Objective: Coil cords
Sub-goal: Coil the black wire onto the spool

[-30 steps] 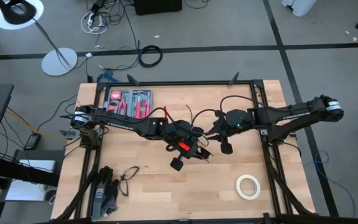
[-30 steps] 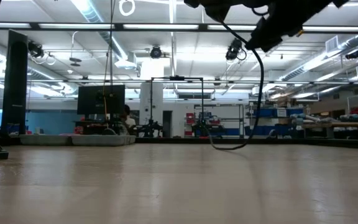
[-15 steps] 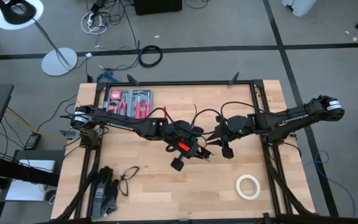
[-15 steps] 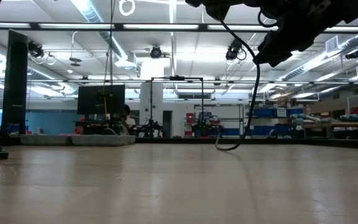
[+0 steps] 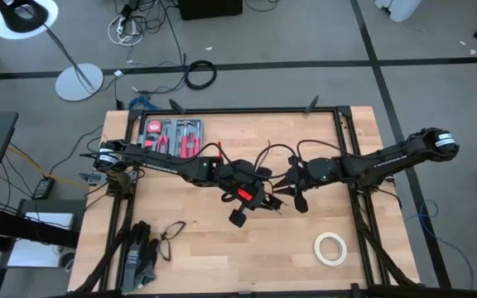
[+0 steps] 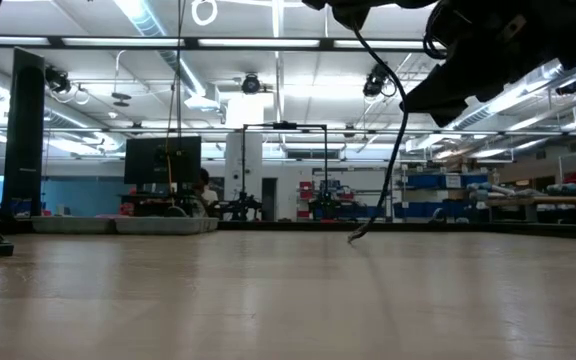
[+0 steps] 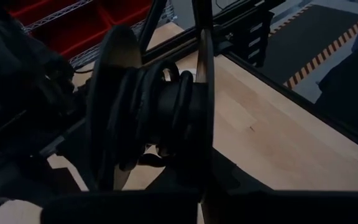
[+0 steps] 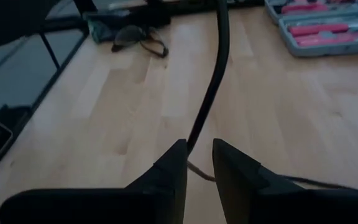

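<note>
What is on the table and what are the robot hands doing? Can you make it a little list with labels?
cord: thin black cable, hanging from the arms, its end touching the table
left gripper: shut, mid-table; a spool with cord wound on it shows in front of it
right gripper: shut on the cord, next to the left one
tool case: far left corner
tape roll: near right
glasses: near left

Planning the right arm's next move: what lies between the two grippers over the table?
In the high view, only loops of the cord lie between the left gripper and the right gripper.
</note>
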Robot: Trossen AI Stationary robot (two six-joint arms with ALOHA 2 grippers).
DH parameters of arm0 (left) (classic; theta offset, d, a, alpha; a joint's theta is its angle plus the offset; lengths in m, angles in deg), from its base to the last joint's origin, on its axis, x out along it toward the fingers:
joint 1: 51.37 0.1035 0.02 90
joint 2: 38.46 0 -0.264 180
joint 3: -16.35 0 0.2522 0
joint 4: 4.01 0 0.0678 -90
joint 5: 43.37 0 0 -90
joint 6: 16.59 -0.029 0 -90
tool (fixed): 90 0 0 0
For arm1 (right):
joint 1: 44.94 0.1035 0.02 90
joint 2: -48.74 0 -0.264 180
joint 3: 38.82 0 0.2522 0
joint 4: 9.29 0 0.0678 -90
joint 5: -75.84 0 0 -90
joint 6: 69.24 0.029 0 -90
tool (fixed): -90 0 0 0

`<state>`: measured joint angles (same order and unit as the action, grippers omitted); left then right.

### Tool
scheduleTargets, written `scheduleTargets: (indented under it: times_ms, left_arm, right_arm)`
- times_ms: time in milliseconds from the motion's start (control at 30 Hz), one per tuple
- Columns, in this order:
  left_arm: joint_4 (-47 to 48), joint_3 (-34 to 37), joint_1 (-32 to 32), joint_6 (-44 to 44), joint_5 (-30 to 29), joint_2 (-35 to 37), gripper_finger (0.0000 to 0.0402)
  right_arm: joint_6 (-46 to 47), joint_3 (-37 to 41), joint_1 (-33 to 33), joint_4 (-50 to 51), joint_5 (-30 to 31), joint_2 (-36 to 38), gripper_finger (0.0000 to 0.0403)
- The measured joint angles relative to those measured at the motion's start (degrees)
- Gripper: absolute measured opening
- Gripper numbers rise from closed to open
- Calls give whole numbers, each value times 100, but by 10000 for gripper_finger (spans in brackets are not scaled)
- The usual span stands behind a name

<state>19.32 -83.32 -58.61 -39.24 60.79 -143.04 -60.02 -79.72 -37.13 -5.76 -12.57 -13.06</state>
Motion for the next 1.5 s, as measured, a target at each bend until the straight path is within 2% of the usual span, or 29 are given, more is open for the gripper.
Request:
scheduleTargets:
  times_ms: [100, 367, 733, 833, 933, 1033, 1500]
  left_arm:
    - [-7, 0, 0, -3, -69, 0, 0]
    - [-260, 0, -23, -160, -250, 0, 0]
    - [-349, 0, -85, -388, -829, 0, 0]
    - [-456, 0, -81, -391, -855, 0, 0]
    - [-465, 0, -81, -412, -906, 0, 0]
    - [-486, 0, -81, -416, -1009, 0, 0]
    - [-74, -1, -81, -281, -1005, 0, 0]
  right_arm:
    - [82, 212, 0, -436, 11, 0, 77]
    - [122, 265, 0, -790, 44, -4, 77]
    - [327, 265, 0, -802, 145, -7, 75]
    - [323, 265, 0, -805, 287, -7, 59]
    - [195, 265, 3, -788, 332, -7, 15]
    - [163, 265, 40, -764, 348, -7, 8]
    - [362, 265, 1019, 83, 288, -7, 3]
